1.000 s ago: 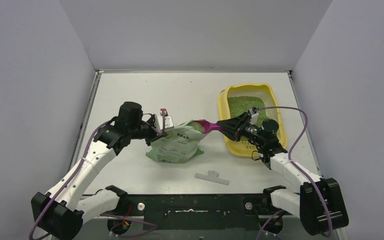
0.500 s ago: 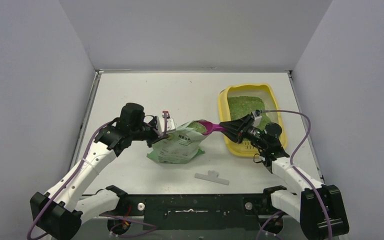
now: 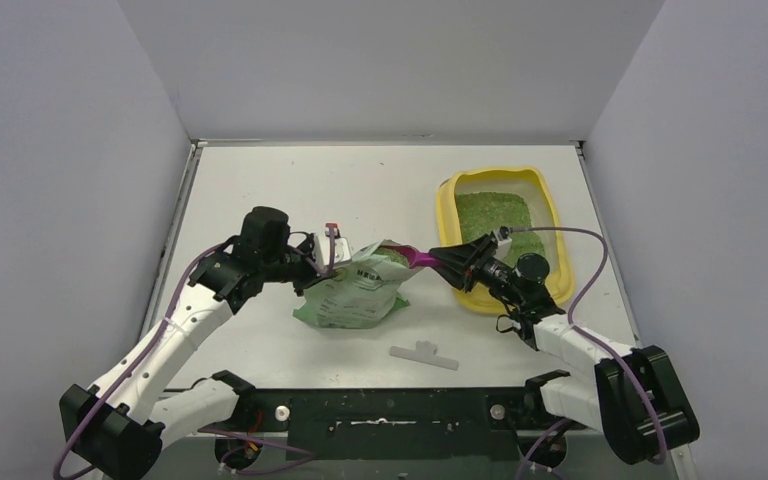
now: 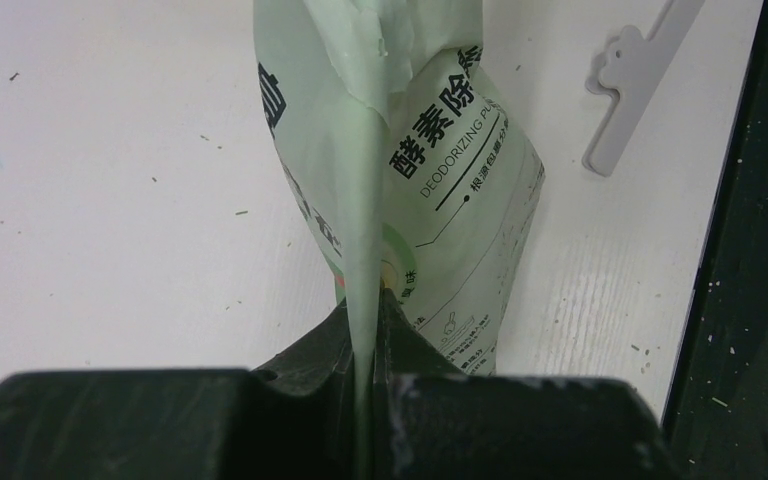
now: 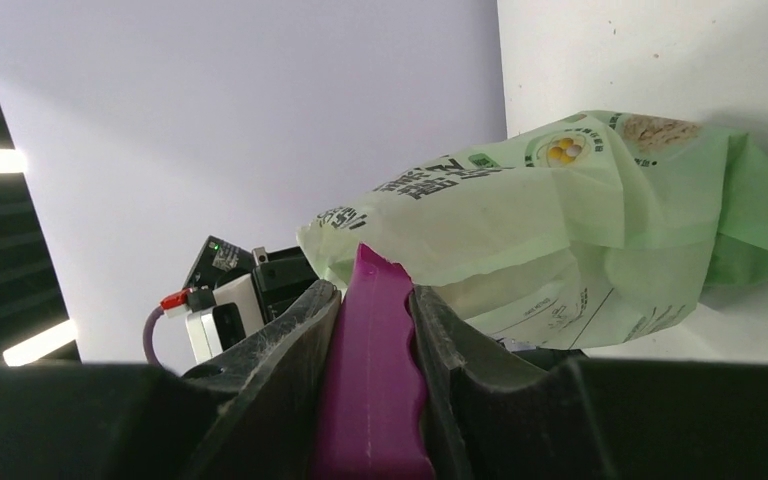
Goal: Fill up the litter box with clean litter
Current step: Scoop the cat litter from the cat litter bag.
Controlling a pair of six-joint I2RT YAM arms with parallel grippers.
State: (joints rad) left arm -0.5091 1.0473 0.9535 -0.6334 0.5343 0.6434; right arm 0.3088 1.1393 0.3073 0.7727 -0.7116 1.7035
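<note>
Table [image 3: 260,190]: right tool [image 3: 439,256], scoop [image 3: 416,258] deeper into bag [image 3: 352,292].

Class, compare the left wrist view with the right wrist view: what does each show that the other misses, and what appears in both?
Left wrist only: the left fingers pinching the edge of the green printed bag, and a white plastic clip lying on the table beside it.
Right wrist only: the right fingers clamped on the magenta scoop, which points at the bag, plus a pale wall.
Both: the bag and the white table.
</note>
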